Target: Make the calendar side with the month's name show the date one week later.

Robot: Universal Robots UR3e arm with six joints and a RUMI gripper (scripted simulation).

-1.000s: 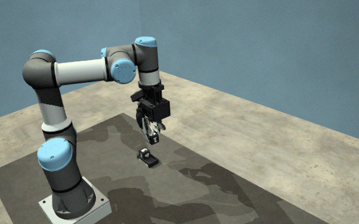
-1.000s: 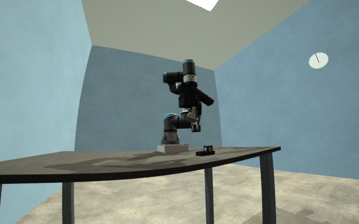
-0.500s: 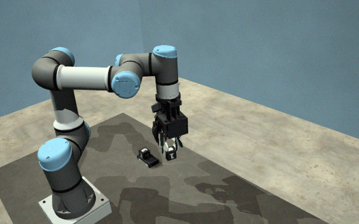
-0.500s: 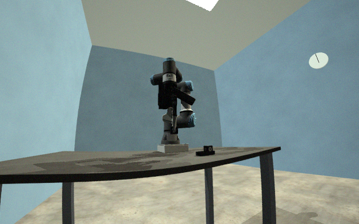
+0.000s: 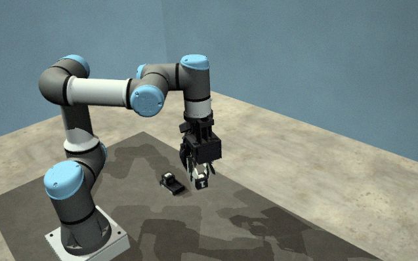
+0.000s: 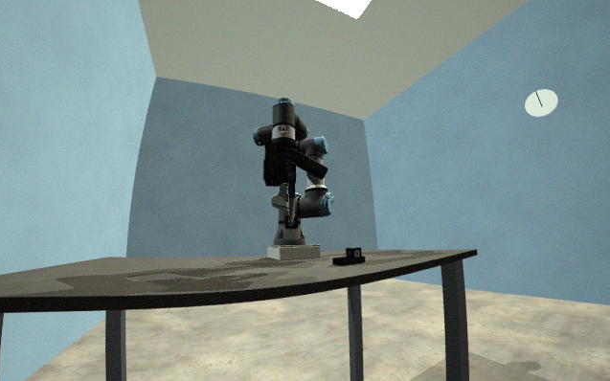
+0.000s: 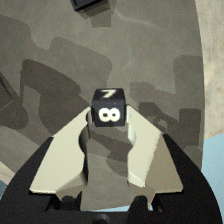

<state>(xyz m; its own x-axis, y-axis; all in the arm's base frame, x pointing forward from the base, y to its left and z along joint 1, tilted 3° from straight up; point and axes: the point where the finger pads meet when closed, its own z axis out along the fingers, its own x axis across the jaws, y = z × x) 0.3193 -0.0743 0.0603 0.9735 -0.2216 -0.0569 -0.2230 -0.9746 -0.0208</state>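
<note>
Gripper (image 5: 201, 177) (image 6: 291, 223) (image 7: 109, 106) pinches one cube (image 5: 201, 183) (image 6: 291, 224) (image 7: 108, 115) beside the tray (image 5: 176, 188) (image 6: 342, 261) (image 7: 86, 4); turn the needed digit upright well above the tabletop (image 5: 161, 210) (image 6: 182, 282) (image 7: 65, 50).

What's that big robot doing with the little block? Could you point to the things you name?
The robot's hand (image 5: 201, 175) (image 6: 292, 224) (image 7: 109, 106) is holding a black number cube (image 5: 201, 183) (image 7: 108, 114) up in the air. Another cube (image 5: 168, 177) (image 6: 353, 253) sits in the small black tray (image 5: 176, 187) (image 6: 341, 261) on the table (image 5: 20, 210) (image 6: 196, 293). So the calendar isn't finished: the held cube still has to go into the tray.
</note>
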